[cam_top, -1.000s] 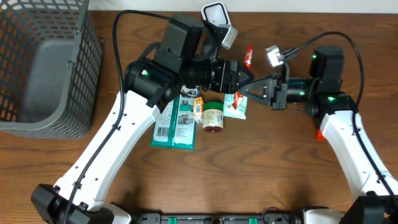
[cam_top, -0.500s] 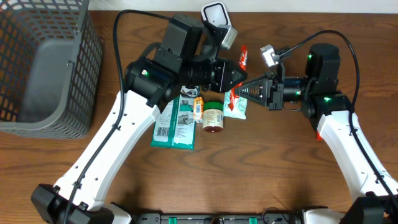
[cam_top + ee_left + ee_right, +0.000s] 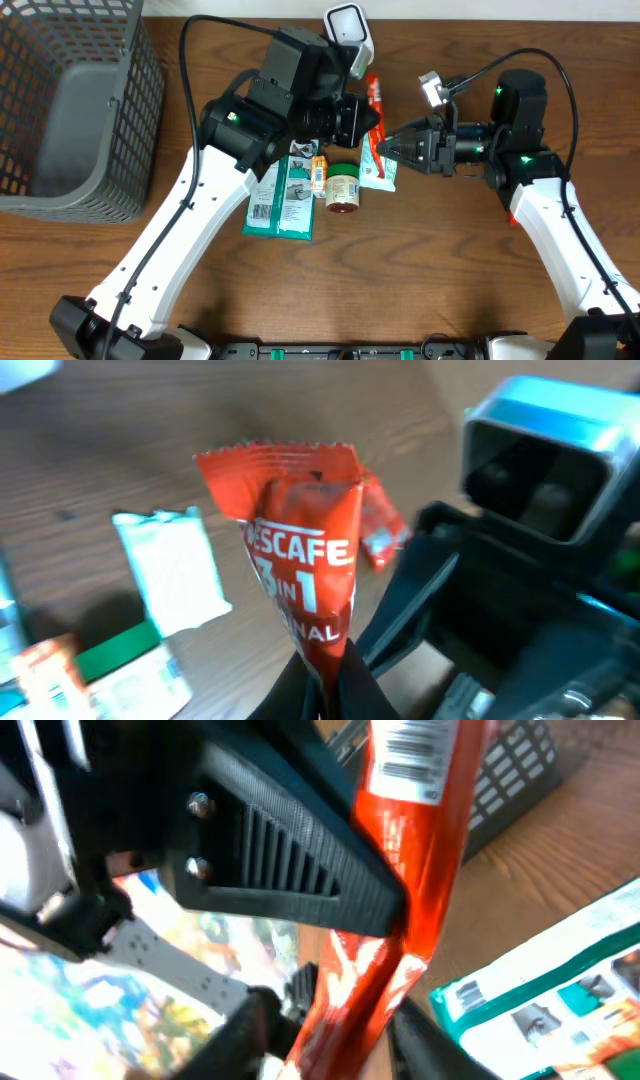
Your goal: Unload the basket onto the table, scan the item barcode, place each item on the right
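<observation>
Left gripper (image 3: 368,118) is clamped near the middle of the Nescafé 3-in-1 sachet (image 3: 300,560), holding it clear of the table, just below the white scanner (image 3: 348,25). Right gripper (image 3: 335,1040) stands parted about the sachet; contact unclear. Barcode (image 3: 410,755) is exposed. Scan judged not yet done.

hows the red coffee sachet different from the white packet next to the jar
The red coffee sachet is a narrow red stick, held up off the table in the left gripper. The white packet is pale, wider and lies flat on the table. Both are sealed pouches.
</observation>
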Robot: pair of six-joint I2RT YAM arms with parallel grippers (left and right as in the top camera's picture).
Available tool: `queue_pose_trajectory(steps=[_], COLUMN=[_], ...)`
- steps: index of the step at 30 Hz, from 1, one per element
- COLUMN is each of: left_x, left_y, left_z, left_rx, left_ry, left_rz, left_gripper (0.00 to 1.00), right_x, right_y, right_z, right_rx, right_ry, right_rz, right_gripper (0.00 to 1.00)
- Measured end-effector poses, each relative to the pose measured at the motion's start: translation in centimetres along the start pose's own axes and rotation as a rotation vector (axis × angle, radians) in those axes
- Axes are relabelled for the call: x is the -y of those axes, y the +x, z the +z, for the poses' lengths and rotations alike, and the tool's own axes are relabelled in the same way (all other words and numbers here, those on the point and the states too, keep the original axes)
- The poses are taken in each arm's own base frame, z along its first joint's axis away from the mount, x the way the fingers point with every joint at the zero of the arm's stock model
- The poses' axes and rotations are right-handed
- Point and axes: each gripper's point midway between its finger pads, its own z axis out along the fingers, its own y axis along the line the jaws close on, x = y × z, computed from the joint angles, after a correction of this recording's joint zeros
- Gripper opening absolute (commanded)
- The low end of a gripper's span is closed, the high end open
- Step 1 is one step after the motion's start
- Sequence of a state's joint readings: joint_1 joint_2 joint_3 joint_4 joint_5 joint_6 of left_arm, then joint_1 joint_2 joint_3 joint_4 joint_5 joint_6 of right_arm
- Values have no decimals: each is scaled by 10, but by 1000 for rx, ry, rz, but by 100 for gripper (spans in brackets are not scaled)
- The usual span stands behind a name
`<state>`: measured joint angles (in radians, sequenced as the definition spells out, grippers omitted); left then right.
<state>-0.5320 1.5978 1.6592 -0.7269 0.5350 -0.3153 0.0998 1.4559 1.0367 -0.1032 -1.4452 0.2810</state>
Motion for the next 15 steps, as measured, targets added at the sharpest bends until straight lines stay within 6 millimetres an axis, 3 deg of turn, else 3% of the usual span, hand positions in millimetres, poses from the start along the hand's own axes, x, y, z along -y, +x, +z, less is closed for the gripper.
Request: queue_pose_trajectory(steps=[4, 10, 15], left_x=[-19, -59, -70], left_y=[3, 16, 27], left_z=[-1, -5, 17], left_rx=[2, 14, 14], left_ry=[-105, -345, -439], left_rz=[-49, -256, -370], left_gripper=[7, 8, 7], right_x=[15, 56, 82], right_y=[9, 29, 42], right_z=[-1, -9, -21], right_rx=[0, -17, -40], right_ry=[74, 319, 495], right_rz=[60, 154, 195], right_gripper=[52, 49, 45])
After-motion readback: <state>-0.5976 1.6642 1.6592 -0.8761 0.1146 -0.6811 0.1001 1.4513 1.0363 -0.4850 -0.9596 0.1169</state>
